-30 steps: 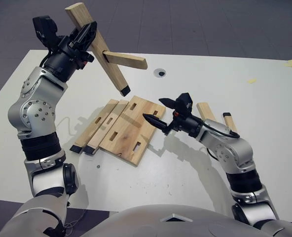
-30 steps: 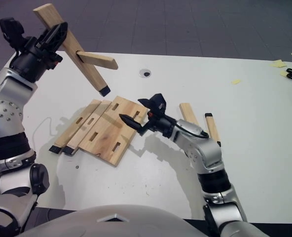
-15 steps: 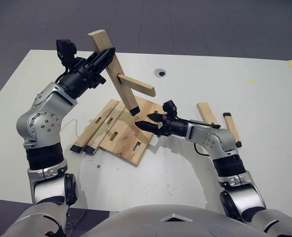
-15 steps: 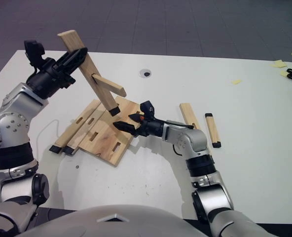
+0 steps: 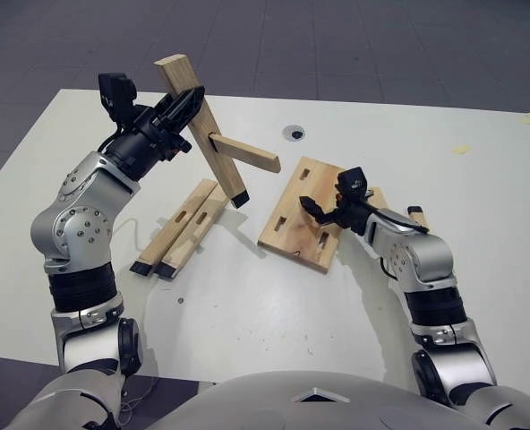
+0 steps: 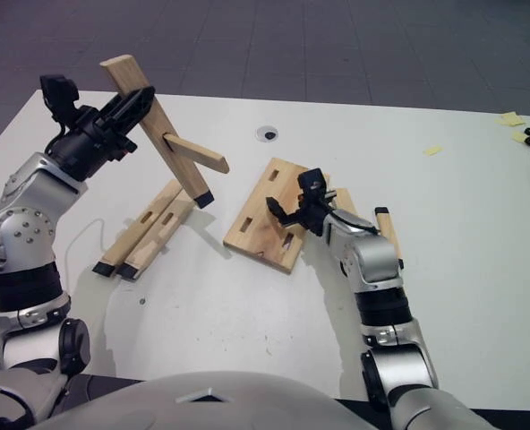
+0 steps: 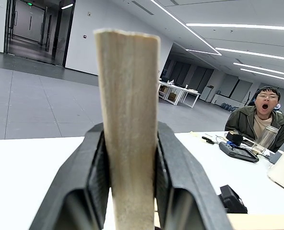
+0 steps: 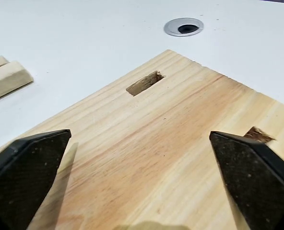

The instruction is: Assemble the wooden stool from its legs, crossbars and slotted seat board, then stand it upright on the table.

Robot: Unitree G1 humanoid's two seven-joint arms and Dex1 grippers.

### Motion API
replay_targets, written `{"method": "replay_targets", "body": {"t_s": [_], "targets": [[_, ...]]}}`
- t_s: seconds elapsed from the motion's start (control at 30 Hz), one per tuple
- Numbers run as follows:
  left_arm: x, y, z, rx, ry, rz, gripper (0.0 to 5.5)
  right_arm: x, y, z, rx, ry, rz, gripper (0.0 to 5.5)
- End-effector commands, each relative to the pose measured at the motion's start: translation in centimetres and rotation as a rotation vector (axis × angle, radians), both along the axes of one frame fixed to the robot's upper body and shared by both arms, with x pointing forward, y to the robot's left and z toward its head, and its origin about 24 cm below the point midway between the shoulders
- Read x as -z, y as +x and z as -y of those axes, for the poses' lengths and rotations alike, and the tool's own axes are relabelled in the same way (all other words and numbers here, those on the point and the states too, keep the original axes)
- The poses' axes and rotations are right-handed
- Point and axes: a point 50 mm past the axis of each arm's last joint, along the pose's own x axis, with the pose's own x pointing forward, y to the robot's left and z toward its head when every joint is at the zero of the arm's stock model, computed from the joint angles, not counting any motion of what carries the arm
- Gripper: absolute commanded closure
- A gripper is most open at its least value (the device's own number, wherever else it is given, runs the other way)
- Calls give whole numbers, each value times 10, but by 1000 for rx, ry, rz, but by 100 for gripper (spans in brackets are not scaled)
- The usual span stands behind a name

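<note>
On the desk (image 5: 247, 305), the seat board (image 5: 292, 219) lies slots-up right of centre. Our right gripper (image 5: 326, 208) spreads open over its right edge, seemingly to steady it. Our left gripper (image 5: 190, 98) clamps a leg (image 5: 225, 175) with its crossbar (image 5: 247, 154) above the left side, likely for slotting. Two legs (image 5: 183, 224) wait beneath.

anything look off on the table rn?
Seat board lies askew, its right edge beside a loose leg by the open right gripper. Left gripper holds a leg-and-crossbar piece aloft. Nothing damaged.
</note>
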Motion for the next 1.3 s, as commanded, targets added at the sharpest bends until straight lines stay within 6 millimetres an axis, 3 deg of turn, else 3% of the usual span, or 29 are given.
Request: {"method": "replay_targets", "body": {"t_s": [0.03,0.1,0.23,0.33,0.43,0.6,0.7,0.87,1.1,1.3], "targets": [[0,-3,7,12,-3,11,448,29,-21,-6,93,41,-117,10],[-2,-3,12,26,-18,17,448,5,-11,-14,122,182,28,10],[-8,-5,19,46,-56,34,448,-46,7,-1,224,383,293,10],[-9,-9,28,52,-112,21,448,-76,12,13,263,443,440,10],[-6,-17,42,53,-150,-14,448,-93,12,32,318,422,538,10],[10,-29,43,-117,-145,-114,448,-93,7,59,417,347,575,10],[18,-28,41,-237,-134,-153,448,-88,1,64,448,318,569,10],[34,-29,51,-272,-159,-217,448,-79,-3,60,445,301,544,10],[28,-28,62,-170,-214,-199,448,-73,-3,52,426,303,531,10],[37,-22,63,-192,-183,-181,448,-73,-4,49,418,307,535,10]]}}
